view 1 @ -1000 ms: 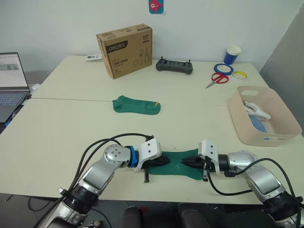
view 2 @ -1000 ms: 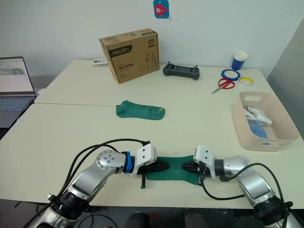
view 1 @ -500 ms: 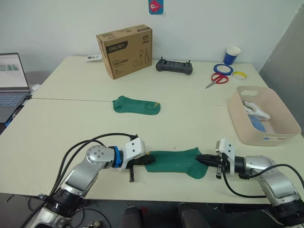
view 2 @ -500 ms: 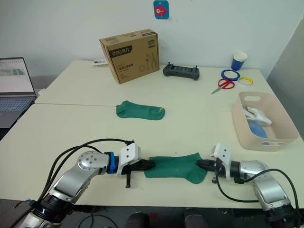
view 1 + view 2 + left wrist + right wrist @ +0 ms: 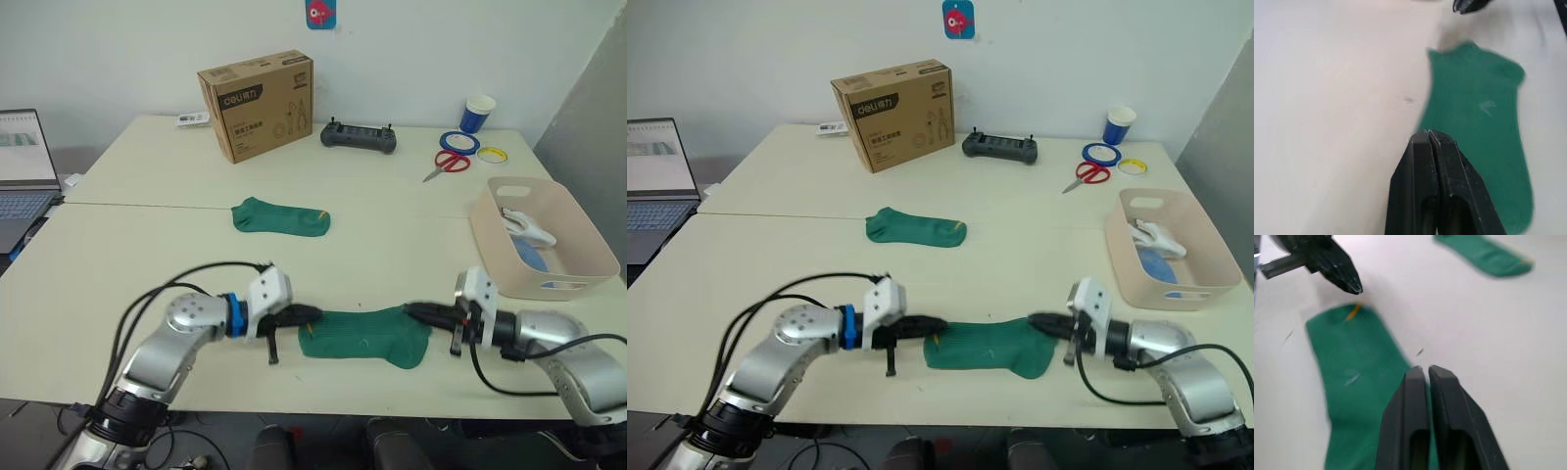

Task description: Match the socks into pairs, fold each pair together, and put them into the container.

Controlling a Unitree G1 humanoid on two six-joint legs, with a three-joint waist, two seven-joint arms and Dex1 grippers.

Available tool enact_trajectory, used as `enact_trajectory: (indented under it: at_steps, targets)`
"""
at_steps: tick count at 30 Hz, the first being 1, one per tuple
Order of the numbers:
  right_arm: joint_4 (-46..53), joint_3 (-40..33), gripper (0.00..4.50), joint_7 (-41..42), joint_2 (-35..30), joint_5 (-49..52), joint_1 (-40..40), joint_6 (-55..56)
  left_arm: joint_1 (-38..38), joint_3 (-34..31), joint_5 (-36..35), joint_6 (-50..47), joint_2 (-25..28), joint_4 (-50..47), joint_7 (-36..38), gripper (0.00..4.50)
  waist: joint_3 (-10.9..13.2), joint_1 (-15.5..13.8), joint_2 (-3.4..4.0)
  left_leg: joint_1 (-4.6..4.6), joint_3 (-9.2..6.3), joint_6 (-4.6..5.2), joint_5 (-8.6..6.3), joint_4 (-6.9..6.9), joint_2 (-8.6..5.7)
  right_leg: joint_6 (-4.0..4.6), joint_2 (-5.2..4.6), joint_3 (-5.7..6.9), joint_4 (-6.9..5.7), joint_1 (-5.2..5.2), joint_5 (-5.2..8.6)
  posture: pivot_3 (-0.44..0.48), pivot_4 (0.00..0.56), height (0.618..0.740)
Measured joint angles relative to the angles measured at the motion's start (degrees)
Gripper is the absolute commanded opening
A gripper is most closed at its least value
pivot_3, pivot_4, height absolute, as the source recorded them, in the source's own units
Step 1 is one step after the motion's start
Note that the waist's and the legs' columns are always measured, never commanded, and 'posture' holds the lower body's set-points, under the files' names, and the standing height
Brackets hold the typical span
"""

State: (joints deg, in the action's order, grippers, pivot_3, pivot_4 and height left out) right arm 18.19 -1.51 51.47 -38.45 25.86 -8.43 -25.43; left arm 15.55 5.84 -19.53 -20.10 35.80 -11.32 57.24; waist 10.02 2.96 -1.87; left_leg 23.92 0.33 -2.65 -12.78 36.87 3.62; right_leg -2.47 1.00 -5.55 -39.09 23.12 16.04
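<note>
Green fabric lies flat near the front edge of the pale worktop: a dark green sock stretched between the two arms. The left gripper sits at the sock's nine o'clock end, its black fingertips at the cloth's edge, and in the left wrist view its jaws are pressed together with nothing between them, their tips over the sock's border. The right gripper is at the sock's three o'clock end; in the right wrist view its jaws are likewise together and hold nothing, with the sock under them. A small yellow mark shows on the sock's end by the left gripper in the right wrist view.

A second green sock lies flat toward twelve o'clock from the first, well apart from it, near the middle of the worktop, with a yellow mark at its three o'clock end.

At three o'clock stands the pink-beige container, with a white sock and a light blue sock inside it.

Along the far side are a brown cardboard box at eleven o'clock, a black controller at twelve, and at one o'clock red-handled scissors, a roll of blue tape, a yellow ring and a blue paper cup. A laptop sits at the nine o'clock edge.
</note>
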Motion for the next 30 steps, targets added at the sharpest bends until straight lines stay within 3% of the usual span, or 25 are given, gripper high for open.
enact_trajectory:
  at_steps: [7, 9, 10, 12, 19, 27, 30]
  targets:
    - [-6.33, 0.57, 3.73, -9.26, 5.55, -7.1, -4.1, 4.64, -0.01, -8.96, -0.78, 0.0, -6.33, 5.39, -11.97, 3.06, -0.01, -0.09, -0.01, 0.03, 0.0, 0.0, 0.0, -0.03, 0.0, 0.0, 0.01, 0.02, 0.02, 0.03, 0.0, 0.0, 0.15, 0.74]
    - [-9.87, 1.33, 4.39, -11.59, 7.55, -9.98, -3.73, 7.53, -1.23, -10.73, 1.23, 2.82, -7.76, 7.63, -16.16, 3.65, -0.01, -0.06, 0.0, 0.02, 0.02, 0.0, 0.0, -0.04, 0.0, 0.01, 0.01, -0.01, 0.02, 0.03, 0.0, 0.0, 0.15, 0.74]
    - [-11.62, 1.33, 4.5, -13.41, 8.96, -11.33, -3.26, 8.88, -2.53, -11.63, 2.4, 4.31, -8.71, 8.5, -18.68, 4.03, -0.01, -0.06, 0.0, 0.02, 0.04, 0.0, 0.0, -0.06, 0.01, 0.08, 0.0, -0.03, 0.03, 0.04, -0.04, 0.0, 0.15, 0.74]
    - [-13.85, 1.28, 4.5, -16.03, 10.19, -13.28, -2.03, 10.53, -4.79, -12.74, 4.16, 5.89, -10.23, 9.71, -22.51, 4.46, -0.01, -0.13, 0.0, 0.04, 0.06, 0.0, 0.0, -0.06, 0.0, 0.15, -0.02, -0.02, 0.02, 0.05, -0.08, 0.0, 0.15, 0.74]
    - [-18.16, 0.12, 4.5, -19.26, 12.04, -15.17, -1.91, 13.77, -6.9, -14.97, 6.82, 9.79, -15.6, 11.56, -31.55, 4.46, -0.02, -0.33, 0.0, 0.02, 0.15, -0.01, 0.01, -0.01, -0.01, -0.04, -0.05, -0.04, 0.02, 0.01, -0.08, 0.0, 0.15, 0.74]
    - [-19.81, -0.97, 4.5, -18.04, 11.86, -15.07, -2.15, 15.05, -3.26, -13.58, 8.05, 10.19, -13.02, 14.85, -29.88, 4.46, -0.01, -0.34, 0.0, 0.02, 0.12, -0.01, 0.01, -0.04, 0.0, 0.01, -0.02, -0.03, 0.01, 0.02, -0.11, 0.0, 0.15, 0.74]
    - [-19.84, -0.83, 4.5, -16.32, 11.26, -15.05, -2.5, 14.91, 3.54, -10.76, 10.05, 10.72, -10.61, 21.49, -26.92, 4.46, -0.01, -0.4, 0.0, 0.01, 0.11, -0.02, 0.01, 0.0, -0.03, -0.06, -0.01, -0.02, 0.02, 0.0, -0.11, 0.0, 0.15, 0.74]
